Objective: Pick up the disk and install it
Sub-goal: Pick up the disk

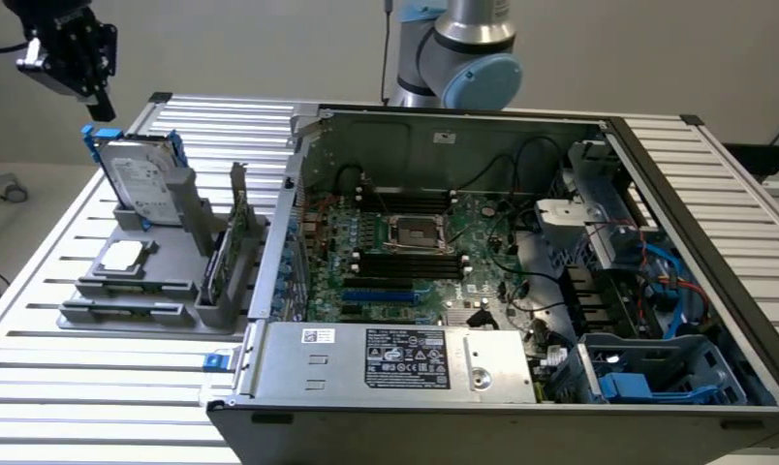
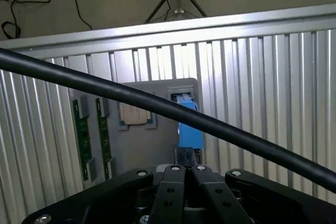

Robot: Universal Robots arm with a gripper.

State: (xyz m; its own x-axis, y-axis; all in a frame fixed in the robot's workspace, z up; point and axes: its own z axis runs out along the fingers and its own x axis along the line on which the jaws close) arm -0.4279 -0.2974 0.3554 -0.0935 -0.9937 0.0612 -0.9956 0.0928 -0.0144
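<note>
Nothing is seen accomplished: the disk (image 1: 141, 179) is stood upright in the grey holder (image 1: 125, 315) on the counter (image 1: 79, 387), left of frame, and the end effector (image 1: 102, 105) is held above it, pressed together and empty.

my hand (image 2: 188, 156) is matte black with silver screws (image 2: 142, 173), thick black cable (image 2: 157, 106) alongside; my arm (image 1: 461, 44) silver, blue-capped.
</note>
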